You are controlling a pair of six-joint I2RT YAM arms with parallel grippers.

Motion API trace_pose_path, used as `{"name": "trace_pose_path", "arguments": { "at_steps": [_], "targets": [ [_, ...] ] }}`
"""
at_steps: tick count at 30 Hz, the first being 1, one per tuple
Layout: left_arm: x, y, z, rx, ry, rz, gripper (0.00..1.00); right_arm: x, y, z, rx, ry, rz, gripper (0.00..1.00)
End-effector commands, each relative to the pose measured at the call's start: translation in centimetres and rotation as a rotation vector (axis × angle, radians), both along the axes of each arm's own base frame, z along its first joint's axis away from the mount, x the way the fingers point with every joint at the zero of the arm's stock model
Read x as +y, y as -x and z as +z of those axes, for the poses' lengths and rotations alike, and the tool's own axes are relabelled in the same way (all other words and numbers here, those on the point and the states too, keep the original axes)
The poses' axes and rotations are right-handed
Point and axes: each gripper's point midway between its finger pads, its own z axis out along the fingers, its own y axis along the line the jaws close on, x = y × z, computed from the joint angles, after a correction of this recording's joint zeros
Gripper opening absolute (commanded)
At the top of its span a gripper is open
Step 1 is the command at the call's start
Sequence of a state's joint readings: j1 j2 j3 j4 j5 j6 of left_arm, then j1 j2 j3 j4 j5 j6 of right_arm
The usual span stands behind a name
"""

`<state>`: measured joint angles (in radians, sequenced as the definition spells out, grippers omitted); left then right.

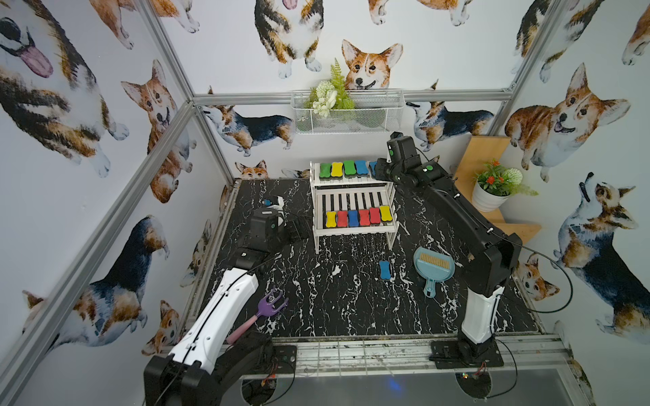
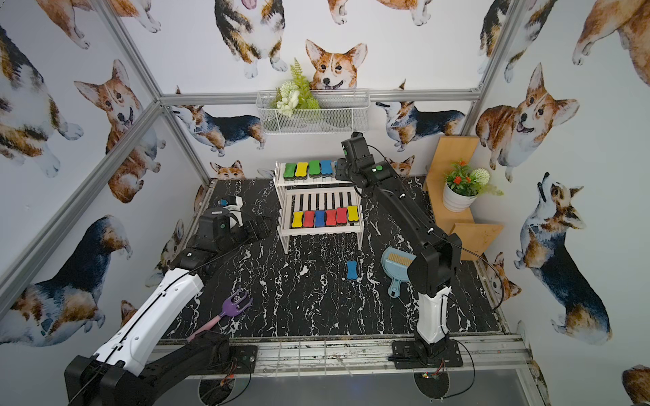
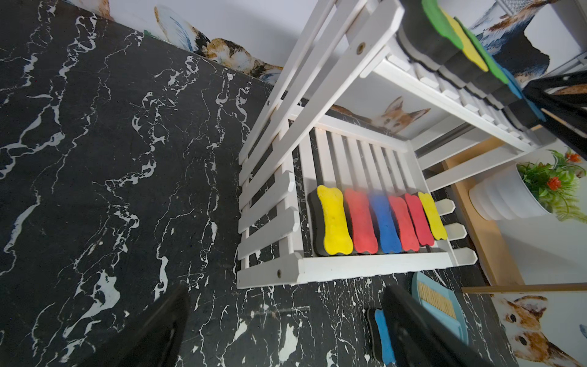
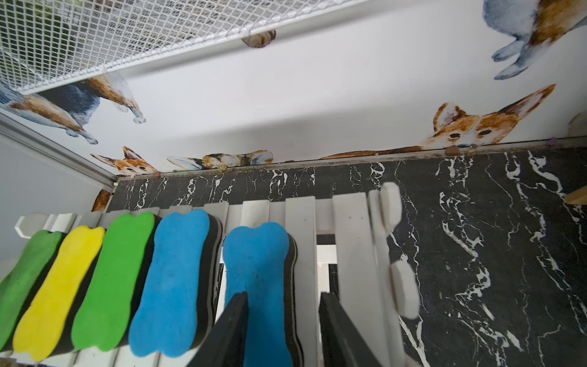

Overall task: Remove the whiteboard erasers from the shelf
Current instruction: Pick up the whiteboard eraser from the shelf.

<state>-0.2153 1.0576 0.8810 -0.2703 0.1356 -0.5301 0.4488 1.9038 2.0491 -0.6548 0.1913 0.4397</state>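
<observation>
I saw the shelf (image 1: 351,229) standing by the table's (image 1: 334,298) back edge, an upper row of erasers (image 1: 346,168) on its top tier, a lower row (image 1: 357,217) beneath. Before it lay a loose eraser (image 1: 385,270), the dustpan (image 1: 434,269) just right.

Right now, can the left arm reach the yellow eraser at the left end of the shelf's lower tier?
Probably yes, from above: the left claw is open beside the shelf, and the upper tier sits back, leaving that yellow eraser uncovered. Its slatted side blocks a straight sideways approach.

5th top-tier eraser (image 1: 371,166) partly hidden behind right pincer (image 4: 282,297); contact unclear.
</observation>
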Motion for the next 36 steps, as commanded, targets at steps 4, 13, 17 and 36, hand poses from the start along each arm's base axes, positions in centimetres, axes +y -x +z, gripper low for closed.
{"name": "trace_pose_path", "arguments": {
  "at_steps": [4,13,17,36],
  "targets": [
    [-0.1,-0.3,0.3,-0.015,0.0,-0.008,1.0,0.3,-0.3,2.3,-0.032,0.008,0.025,0.54],
    [-0.1,-0.3,0.4,-0.017,-0.003,-0.004,1.0,1.1,-0.7,0.9,-0.009,0.015,0.046,0.62],
    [-0.1,-0.4,0.4,-0.017,-0.003,-0.005,1.0,1.3,-0.7,0.7,-0.011,0.024,0.051,0.66],
    [0.1,-0.4,0.1,-0.012,-0.012,0.003,1.0,0.3,-1.3,-1.7,0.045,0.114,0.005,0.55]
  ]
}}
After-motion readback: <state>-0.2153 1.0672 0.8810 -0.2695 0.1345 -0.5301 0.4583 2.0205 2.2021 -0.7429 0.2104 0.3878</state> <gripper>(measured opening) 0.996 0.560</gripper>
